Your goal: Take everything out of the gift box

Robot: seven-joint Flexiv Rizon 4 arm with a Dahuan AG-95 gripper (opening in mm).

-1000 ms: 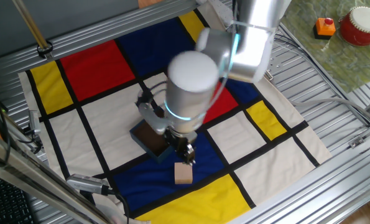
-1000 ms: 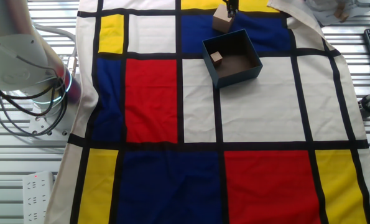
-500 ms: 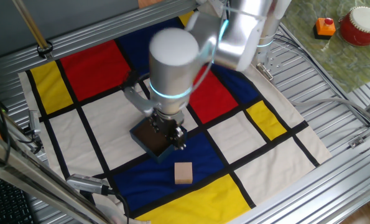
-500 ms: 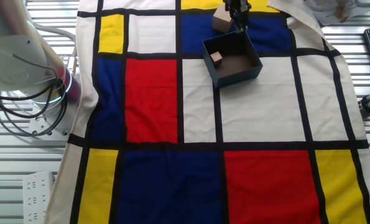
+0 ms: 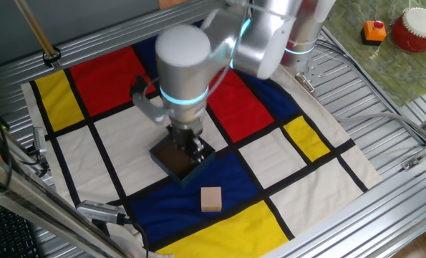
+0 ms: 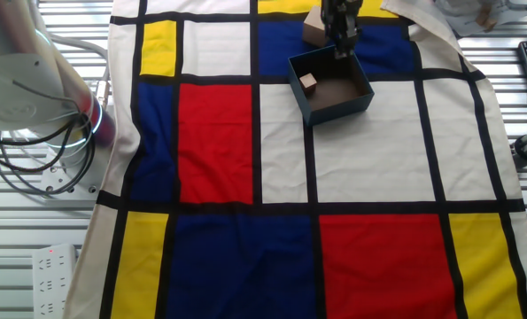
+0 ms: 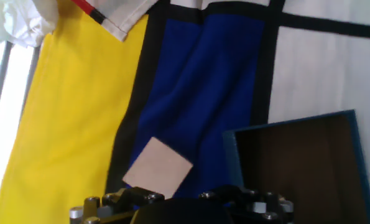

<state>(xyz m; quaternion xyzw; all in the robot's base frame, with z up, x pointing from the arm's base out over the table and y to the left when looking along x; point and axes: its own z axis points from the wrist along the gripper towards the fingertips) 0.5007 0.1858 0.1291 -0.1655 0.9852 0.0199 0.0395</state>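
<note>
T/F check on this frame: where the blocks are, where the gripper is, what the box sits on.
1. One block lies inside the box. True.
2. A second block lies on the cloth outside the box. True.
3. The gripper holds a block. False: nothing shows between its fingers, and it is open.
4. The box is empty. False: one block remains by its wall.
5. The box sits on a red square. False: it straddles blue and white squares.
6. The gripper hangs at the box's rim. True.
</note>
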